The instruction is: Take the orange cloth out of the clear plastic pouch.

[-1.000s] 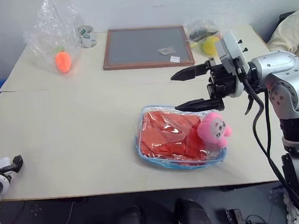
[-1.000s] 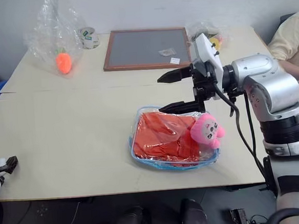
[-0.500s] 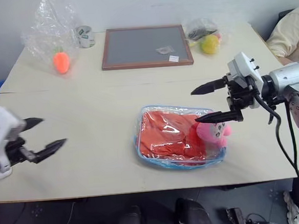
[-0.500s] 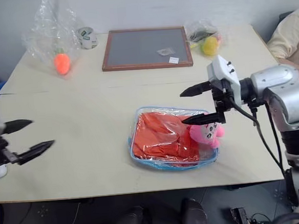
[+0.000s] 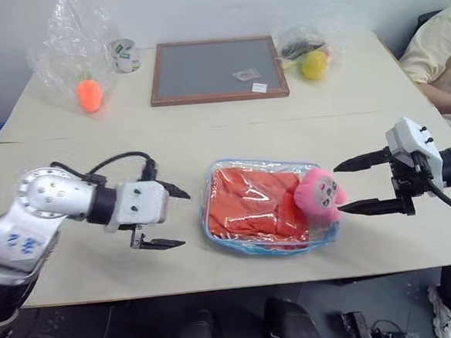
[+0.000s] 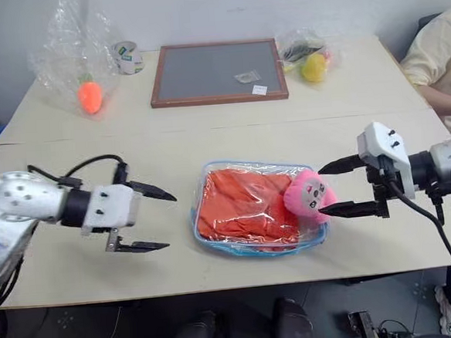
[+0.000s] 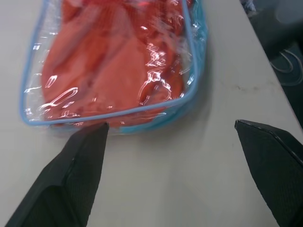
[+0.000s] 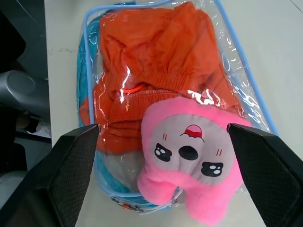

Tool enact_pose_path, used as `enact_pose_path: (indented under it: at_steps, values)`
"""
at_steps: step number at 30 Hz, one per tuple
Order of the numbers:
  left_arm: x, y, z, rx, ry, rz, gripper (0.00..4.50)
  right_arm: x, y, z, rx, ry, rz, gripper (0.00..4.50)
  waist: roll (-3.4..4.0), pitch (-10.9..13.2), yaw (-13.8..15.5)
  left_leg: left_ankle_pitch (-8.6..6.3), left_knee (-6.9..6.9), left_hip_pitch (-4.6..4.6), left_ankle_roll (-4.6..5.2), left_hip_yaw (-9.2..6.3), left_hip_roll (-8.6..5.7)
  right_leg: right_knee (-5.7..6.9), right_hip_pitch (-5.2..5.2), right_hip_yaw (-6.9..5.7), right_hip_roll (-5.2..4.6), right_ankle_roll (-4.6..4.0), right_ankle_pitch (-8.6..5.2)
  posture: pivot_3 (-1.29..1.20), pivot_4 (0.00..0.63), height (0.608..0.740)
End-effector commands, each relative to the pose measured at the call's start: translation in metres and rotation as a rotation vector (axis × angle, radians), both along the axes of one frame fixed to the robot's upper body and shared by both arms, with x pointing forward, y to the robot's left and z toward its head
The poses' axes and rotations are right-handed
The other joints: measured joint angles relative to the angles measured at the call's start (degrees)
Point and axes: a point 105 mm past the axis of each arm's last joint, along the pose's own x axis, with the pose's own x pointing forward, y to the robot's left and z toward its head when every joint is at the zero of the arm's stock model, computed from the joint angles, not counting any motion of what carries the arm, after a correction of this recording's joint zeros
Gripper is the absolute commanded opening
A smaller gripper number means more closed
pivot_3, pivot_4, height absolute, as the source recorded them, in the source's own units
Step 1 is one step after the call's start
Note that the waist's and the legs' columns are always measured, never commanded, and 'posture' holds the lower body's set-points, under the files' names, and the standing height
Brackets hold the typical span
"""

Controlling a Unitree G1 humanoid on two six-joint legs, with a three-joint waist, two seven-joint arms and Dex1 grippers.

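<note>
Orange cloth (image 5: 255,202), a soft bright orange-red fabric with folds and a gathered seam, lies bunched inside the clear plastic pouch (image 5: 224,173), a flat transparent pouch with rounded corners and light blue edge trim, which rests on the pale wooden table (image 5: 208,139) near its front edge. The plastic is glossy and wrinkled, with white reflections over the fabric. A round pink plush toy (image 5: 321,195) with a small printed face sits at the right end of the pouch, on top of the cloth there, so it covers that end. The right gripper (image 5: 353,184) is just beside this toy on its right, with its two black fingers wide apart and nothing between them; in the right wrist view the toy and the pouch lie between the fingers but apart from them. The left gripper (image 5: 173,217) is near the left end of the pouch, fingers also wide apart and holding nothing; in the left wrist view one fingertip is very close to the blue trim. At the far side of the table lie a dark board with a brown wooden frame (image 5: 217,69), a crinkled clear bag with a small orange carrot toy (image 5: 89,94), a roll of tape (image 5: 125,55), and another crinkled bag with a yellow toy (image 5: 314,64). A person in a pale yellow sleeve (image 5: 441,45) is at the right edge.
</note>
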Motion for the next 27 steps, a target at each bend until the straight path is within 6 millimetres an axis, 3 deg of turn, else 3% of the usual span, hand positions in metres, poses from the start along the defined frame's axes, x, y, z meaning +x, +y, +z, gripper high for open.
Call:
enact_pose_path:
  at_steps: [1,5,11,14,23,27]
  values:
    - [0.005,-0.015,-0.007,0.045,-0.037,-0.145,4.49,-0.006,0.0,0.016,-0.004,-0.064,-0.005,4.5,-0.03,0.0,0.1,0.0,0.02,-0.01,0.0,-0.01,0.04,-0.01,0.0,0.0,0.01,0.0,0.0,0.0,0.15,0.74]
    - [0.009,-0.047,-0.011,0.008,-0.05,-0.265,4.49,-0.012,-0.001,0.016,-0.002,-0.061,-0.03,4.5,-0.04,0.0,0.7,0.0,0.06,-0.06,0.0,-0.02,0.04,-0.04,0.0,-0.01,0.01,0.0,0.0,0.0,0.15,0.74]
    - [0.014,-0.059,-0.032,0.065,-0.089,-0.351,4.49,-0.019,-0.001,0.014,-0.005,-0.052,-0.045,4.5,-0.07,0.0,1.3,0.0,0.17,-0.07,0.0,-0.13,0.05,0.01,0.02,-0.02,0.05,-0.02,0.02,0.0,0.15,0.74]
    - [0.024,-0.059,-0.044,0.098,-0.136,-0.353,3.89,-0.02,0.0,0.015,-0.003,-0.054,-0.048,4.5,-0.07,0.0,1.3,-0.01,0.29,-0.07,0.01,-0.39,0.06,0.05,0.06,-0.03,0.05,-0.03,0.03,0.0,0.15,0.74]
    - [0.036,-0.059,-0.046,0.04,-0.162,-0.279,1.07,-0.022,0.002,0.019,0.004,-0.058,-0.043,4.5,-0.07,0.0,1.5,-0.03,0.52,-0.09,0.06,-0.72,0.18,0.1,0.21,-0.11,0.0,-0.03,0.05,0.0,0.15,0.74]
    - [0.038,-0.049,-0.047,0.015,-0.156,-0.125,0.02,-0.019,0.004,0.018,0.0,-0.065,-0.021,4.5,-0.07,0.0,1.3,-0.05,0.58,-0.08,0.09,-0.74,0.24,0.16,0.24,-0.11,-0.02,-0.02,0.06,0.0,0.15,0.74]
